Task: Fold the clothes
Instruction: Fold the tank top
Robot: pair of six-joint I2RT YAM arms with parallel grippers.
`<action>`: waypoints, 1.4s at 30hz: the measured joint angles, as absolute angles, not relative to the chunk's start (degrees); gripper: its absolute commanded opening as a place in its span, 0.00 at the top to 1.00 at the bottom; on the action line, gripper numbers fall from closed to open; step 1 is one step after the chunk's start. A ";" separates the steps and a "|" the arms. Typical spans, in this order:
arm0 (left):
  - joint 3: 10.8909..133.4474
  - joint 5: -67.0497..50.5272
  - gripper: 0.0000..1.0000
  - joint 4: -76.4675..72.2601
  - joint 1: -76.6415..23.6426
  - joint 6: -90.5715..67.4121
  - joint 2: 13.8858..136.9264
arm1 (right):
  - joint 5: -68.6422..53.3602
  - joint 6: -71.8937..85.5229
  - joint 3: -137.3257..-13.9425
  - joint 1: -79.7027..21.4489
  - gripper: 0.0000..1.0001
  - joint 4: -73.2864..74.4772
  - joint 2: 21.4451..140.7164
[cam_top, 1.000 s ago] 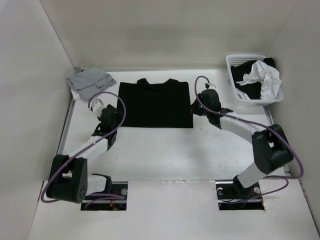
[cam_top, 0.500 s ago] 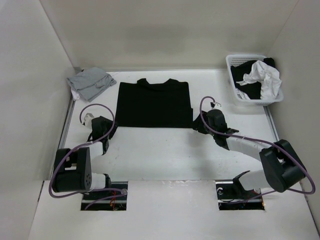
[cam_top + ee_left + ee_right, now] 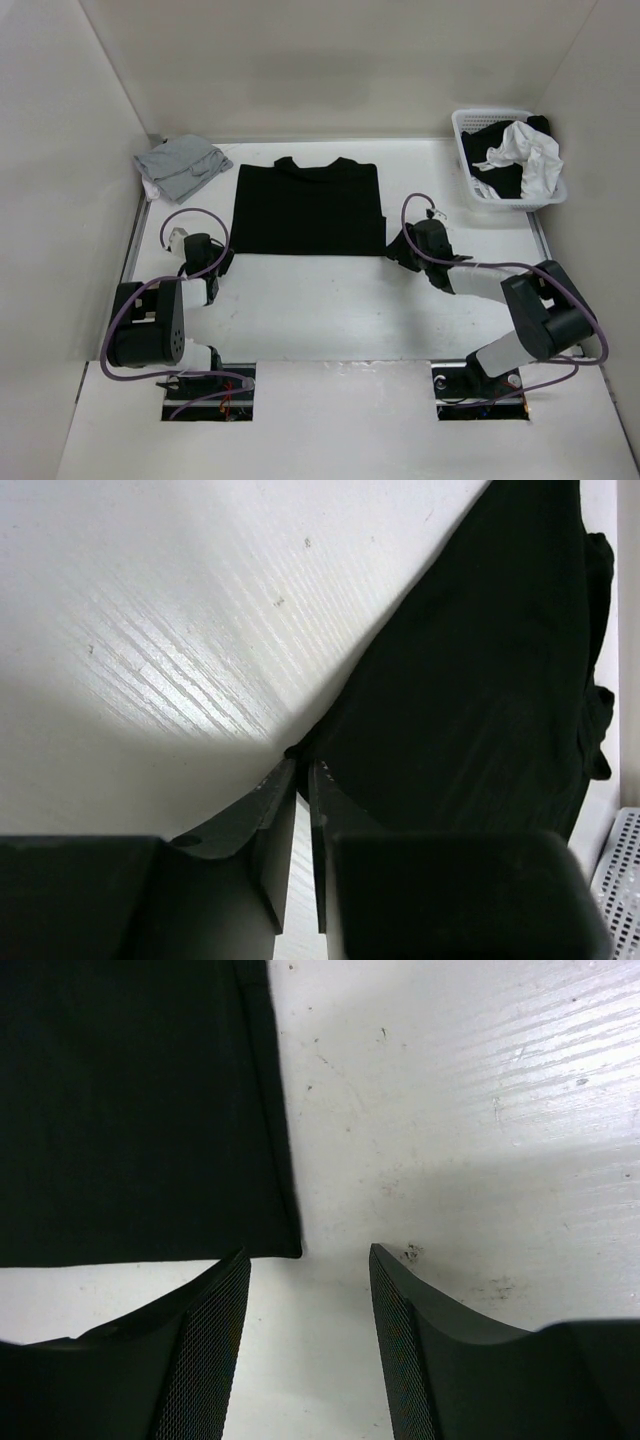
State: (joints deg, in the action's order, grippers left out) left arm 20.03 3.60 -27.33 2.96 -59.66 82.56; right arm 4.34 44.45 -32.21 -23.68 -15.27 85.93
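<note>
Left end effector [image 3: 302, 768] narrowed at black garment [image 3: 470, 680] corner, right end effector [image 3: 308, 1255] spread.

Both arms low, tools pointing forward.
The left arm [image 3: 150, 320] is folded tightly near its base; its left tool [image 3: 303, 770] has the fingers almost together, leaving only a thin slit. The right arm [image 3: 500, 285] stretches low toward the left; its right tool [image 3: 308, 1255] stands wide apart.

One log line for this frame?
fold black garment | left tool: shut on near-left corner | right tool: open at near-right corner
</note>
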 measured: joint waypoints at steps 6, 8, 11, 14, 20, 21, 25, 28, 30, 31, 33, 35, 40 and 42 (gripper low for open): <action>20.12 4.10 0.97 -28.29 2.92 -59.88 83.26 | 3.84 45.69 -33.43 -23.68 0.50 -16.21 87.79; 20.12 4.14 0.97 -28.56 2.87 -59.88 83.37 | 3.55 46.11 -33.82 -23.68 0.54 -16.14 88.31; 20.12 4.27 0.98 -28.99 2.83 -59.88 83.35 | 2.94 46.57 -33.93 -23.68 0.56 -15.59 88.47; 20.12 4.29 0.98 -29.36 2.83 -59.86 83.26 | 2.42 46.83 -34.06 -23.68 0.60 -15.20 88.55; 20.12 4.32 1.00 -30.11 2.79 -59.86 83.26 | 0.14 47.97 -36.45 -23.66 0.79 -15.31 91.98; 20.12 4.32 1.00 -30.26 2.70 -59.86 83.26 | -0.21 48.12 -36.75 -23.59 0.85 -15.51 92.47; 20.12 4.32 1.00 -30.28 2.50 -59.88 82.98 | -1.58 48.69 -37.06 -23.27 0.97 -15.97 93.36; 20.10 4.29 1.00 -30.04 2.17 -59.88 80.16 | -1.72 48.66 -36.47 -23.27 0.98 -16.82 92.03; 19.99 4.05 1.00 -29.39 2.09 -60.01 75.70 | -1.52 48.49 -35.09 -23.49 0.98 -16.86 88.03; 19.97 3.88 1.00 -28.60 2.04 -60.12 72.64 | -1.04 48.16 -34.26 -23.83 0.98 -16.47 84.82; 19.97 3.36 1.00 -26.26 1.83 -60.38 65.30 | 0.19 47.37 -33.21 -25.23 0.98 -14.55 76.90; 20.08 2.70 1.00 -22.79 1.67 -60.47 56.36 | 1.83 46.33 -32.93 -27.51 0.98 -11.55 67.42; 25.61 2.20 1.00 -8.21 1.28 -59.66 33.47 | 8.67 43.59 -34.81 -36.14 0.98 1.58 43.40; 30.48 2.33 1.00 -2.26 0.51 -58.67 27.00 | 12.56 42.72 -38.20 -40.73 0.98 8.80 36.45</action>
State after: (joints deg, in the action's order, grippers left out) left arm 30.48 2.33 -2.26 0.51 -58.67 27.00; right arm 12.56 42.72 -38.20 -40.73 8.80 36.45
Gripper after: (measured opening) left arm 0.021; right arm 0.027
